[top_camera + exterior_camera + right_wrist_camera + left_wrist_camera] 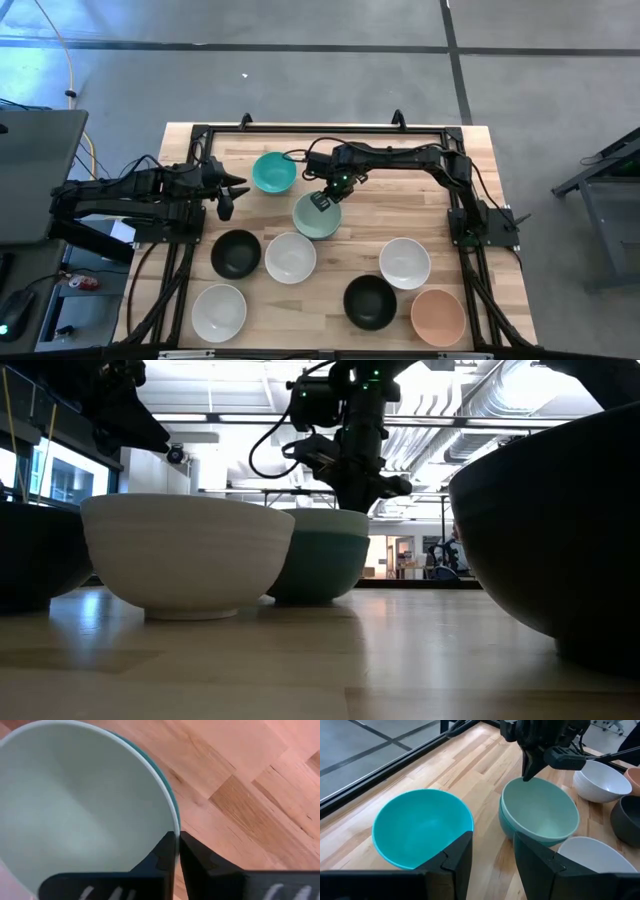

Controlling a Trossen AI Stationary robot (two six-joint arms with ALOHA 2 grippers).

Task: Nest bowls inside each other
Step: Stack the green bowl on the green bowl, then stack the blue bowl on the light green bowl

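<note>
High view first, left to right. My left gripper (226,195) waits near the table's left edge with its fingers spread and nothing between them, just beside the lone teal bowl (273,172). Below it stand a black bowl (236,253) and a white bowl (219,311), with another white bowl (290,257) beside the black one.

At the middle, my right gripper (322,201) is pinched on the rim of the mint bowl (318,215), one finger inside and one outside. That bowl already sits inside a second teal bowl (506,822), whose darker wall shows beneath the pale rim in the left wrist view, so one nesting looks done here.

The grip looks thin and ready to let go. I judge the risk to be at the rim: if I rise before my fingers part fully, I could drag the mint bowl up and tip it out of the teal one, or slide the pair toward the white bowl just beside it.

Farther right are a third white bowl (404,263), a second black bowl (369,301) and the salmon-pink bowl (438,316), all close together. That clustering leaves little room for fingers to slip between neighbouring rims. My left arm also sits close to the lone teal bowl, so both arms reaching there could cross.
</note>
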